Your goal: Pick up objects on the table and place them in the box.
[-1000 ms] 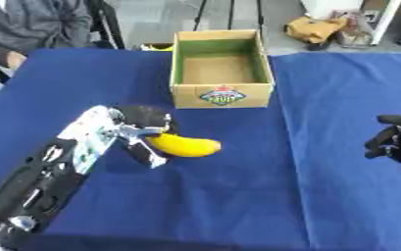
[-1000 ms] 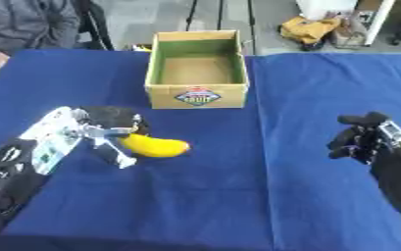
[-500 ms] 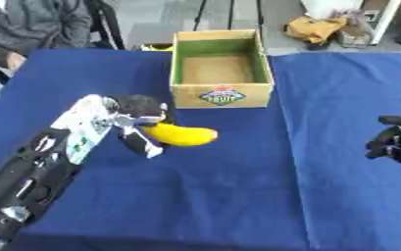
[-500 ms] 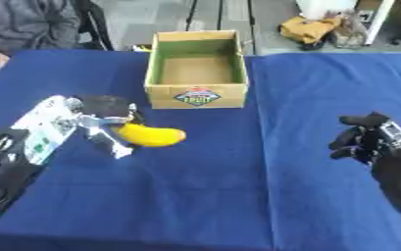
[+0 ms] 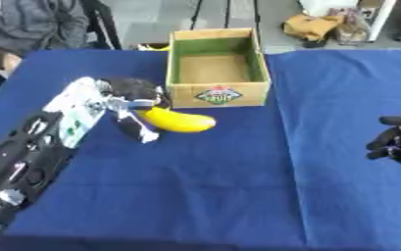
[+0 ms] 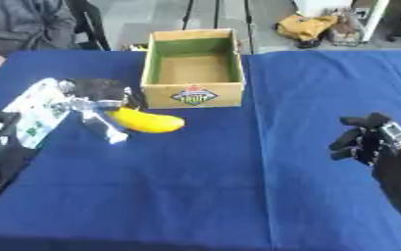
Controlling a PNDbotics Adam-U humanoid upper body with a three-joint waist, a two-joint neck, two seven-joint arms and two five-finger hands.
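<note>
Your left hand (image 5: pixel 128 100) has its fingers curled round one end of a yellow banana (image 5: pixel 179 121), just near of the open cardboard box (image 5: pixel 217 94) on the blue table (image 5: pixel 238 186). Your right hand (image 6: pixel 368 139) hovers at the right edge, fingers half open, holding nothing.

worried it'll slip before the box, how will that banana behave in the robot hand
The banana looks smooth and curved, so it may pivot or slide, since the left robot hand grips only its end. It looks firm enough to keep its shape, though probably bruisable. The box is close, so the carry is short.
</note>
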